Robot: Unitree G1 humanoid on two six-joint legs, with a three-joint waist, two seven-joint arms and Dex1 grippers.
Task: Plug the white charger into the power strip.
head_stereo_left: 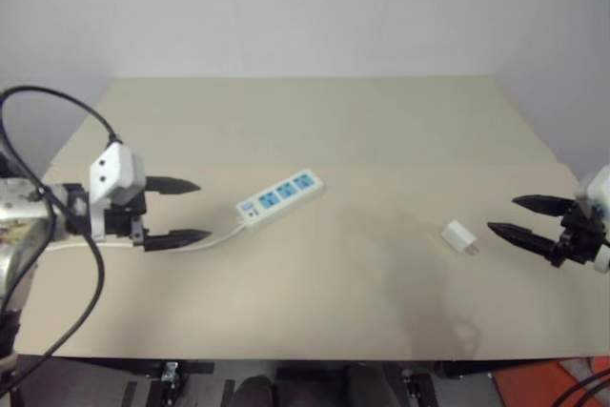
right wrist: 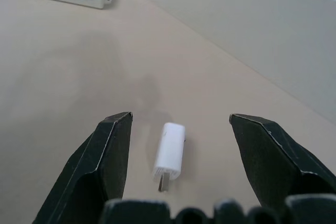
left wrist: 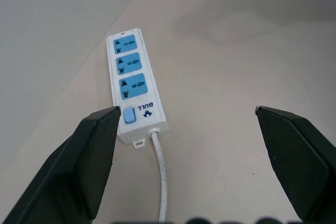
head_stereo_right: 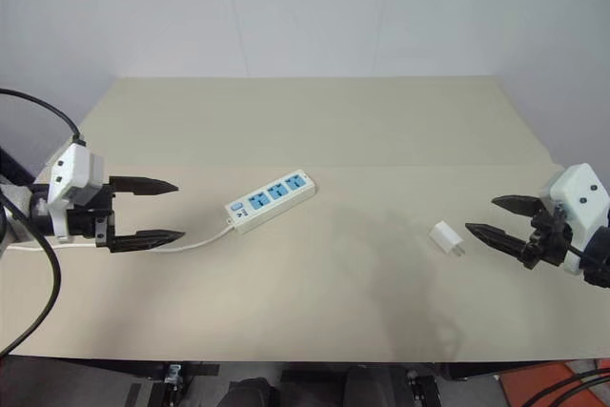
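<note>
Your right gripper (head_stereo_right: 494, 218) is hovering with its jaws apart, just short of the small white rounded charger (head_stereo_right: 445, 238), which is lying flat, prongs pointing toward those fingers. Your left gripper (head_stereo_left: 174, 212) is spread wide, facing the switch end of the long white three-socket power strip (head_stereo_left: 279, 197), which is lying diagonally mid-table.

White power strip (head_stereo_left: 279, 197), blue sockets; white charger (head_stereo_left: 459, 237); beige table (head_stereo_left: 315, 121).

Two open claws over a beige desk (head_stereo_left: 315, 121)
The long white plastic power strip (head_stereo_left: 279, 198) with blue sockets lies near the left claw (head_stereo_left: 187, 210); the small white rounded charger (head_stereo_left: 459, 237) lies just beside the right claw (head_stereo_left: 515, 215), untouched
</note>
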